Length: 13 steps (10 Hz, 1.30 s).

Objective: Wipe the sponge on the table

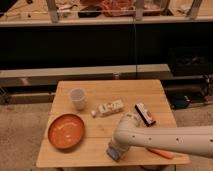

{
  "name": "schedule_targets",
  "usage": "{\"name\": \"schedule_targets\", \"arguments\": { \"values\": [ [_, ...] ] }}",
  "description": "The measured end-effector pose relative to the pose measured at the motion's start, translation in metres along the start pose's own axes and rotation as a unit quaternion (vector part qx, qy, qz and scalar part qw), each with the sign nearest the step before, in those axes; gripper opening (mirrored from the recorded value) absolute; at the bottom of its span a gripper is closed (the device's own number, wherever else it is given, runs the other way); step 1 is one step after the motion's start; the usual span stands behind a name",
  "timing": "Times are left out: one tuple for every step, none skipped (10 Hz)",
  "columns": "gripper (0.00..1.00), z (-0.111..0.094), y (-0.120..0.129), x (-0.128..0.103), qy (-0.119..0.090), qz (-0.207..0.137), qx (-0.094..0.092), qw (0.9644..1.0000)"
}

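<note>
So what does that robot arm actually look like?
The arm is a thick, smooth, off-white tube with a rounded joint and a row of small dark dots along its side. No loose cables show. Its end effector, down at the table's front edge, looks greyish-white.

My one camera is looking down from high above the near side of the worktop (131,92), facing the dark shelving (75,46) beyond it; my tool (116,149) is showing at the worktop's near edge.

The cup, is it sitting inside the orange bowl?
No, the cup stands on the table just beyond the orange bowl, while the gripper is down at the sponge near the front edge.
</note>
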<state>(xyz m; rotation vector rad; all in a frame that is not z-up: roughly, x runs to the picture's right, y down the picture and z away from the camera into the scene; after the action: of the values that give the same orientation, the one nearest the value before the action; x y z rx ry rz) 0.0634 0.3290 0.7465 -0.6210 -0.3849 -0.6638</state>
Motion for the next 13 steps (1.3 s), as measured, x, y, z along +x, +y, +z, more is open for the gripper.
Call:
{"name": "schedule_targets", "arguments": {
  "values": [
    [0.54,-0.005,0.007,0.008,0.000,0.009,0.005,0.9999],
    [0.54,-0.007,0.008,0.012,0.000,0.012,0.006,0.9999],
    [0.54,-0.009,0.008,0.015,0.000,0.015,0.006,0.9999],
    [0.54,-0.011,0.005,0.022,-0.001,0.020,0.008,0.9998],
    [0.54,-0.012,0.006,0.028,0.000,0.025,0.006,0.9997],
    [0.54,-0.013,0.005,0.035,0.000,0.031,0.006,0.9995],
    [0.54,-0.014,0.004,0.044,0.000,0.036,0.004,0.9994],
    [0.54,-0.015,-0.001,0.051,-0.001,0.038,0.006,0.9992],
    [0.54,-0.017,-0.003,0.055,0.000,0.039,0.005,0.9992],
    [0.54,-0.018,-0.004,0.059,0.000,0.040,0.005,0.9992],
    [0.54,-0.021,-0.007,0.065,0.000,0.043,0.005,0.9991],
    [0.54,-0.022,-0.012,0.068,-0.001,0.042,0.005,0.9991],
    [0.54,-0.024,-0.017,0.071,-0.001,0.042,0.005,0.9991]
  ]
}}
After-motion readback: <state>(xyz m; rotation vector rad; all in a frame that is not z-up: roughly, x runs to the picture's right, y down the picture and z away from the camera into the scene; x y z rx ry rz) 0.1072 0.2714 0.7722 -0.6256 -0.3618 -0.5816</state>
